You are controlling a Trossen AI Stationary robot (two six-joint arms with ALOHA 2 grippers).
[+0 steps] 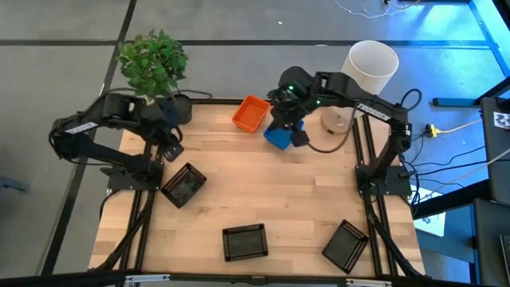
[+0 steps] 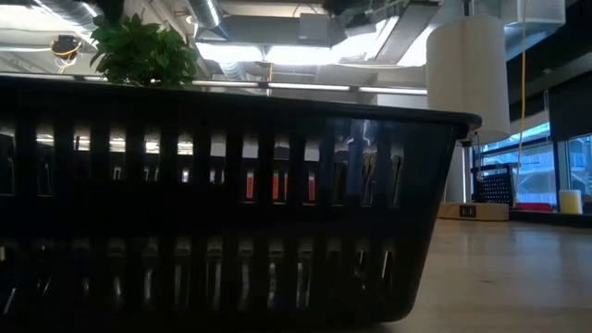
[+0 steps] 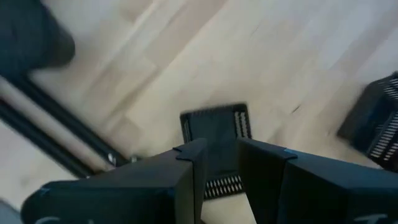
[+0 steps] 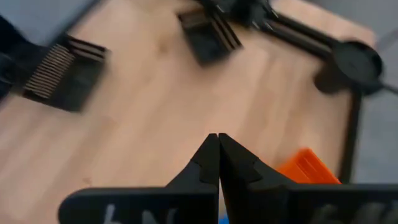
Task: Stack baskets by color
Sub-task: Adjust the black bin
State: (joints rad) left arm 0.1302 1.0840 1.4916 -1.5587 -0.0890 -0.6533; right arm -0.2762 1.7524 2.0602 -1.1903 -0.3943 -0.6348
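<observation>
Slotted black plastic basket (image 2: 213,203) on pale matt wooden table (image 1: 263,199)

My overhead camera looks straight down on the whole surface (image 1: 263,199). The low one sits at surface height, pressed close against a black basket (image 2: 213,203) that fills most of its frame. Both wrist cameras look down past my fingers, sharing the black baskets with the overhead view.

Table: I see a pale wooden table (image 1: 271,191), planks running across.
Far edge: an orange basket (image 1: 250,113) and a blue basket (image 1: 278,136) just beside it.
Left side: one black basket (image 1: 183,185).
Near edge: two black baskets (image 1: 244,241), (image 1: 346,245), well apart.
</observation>
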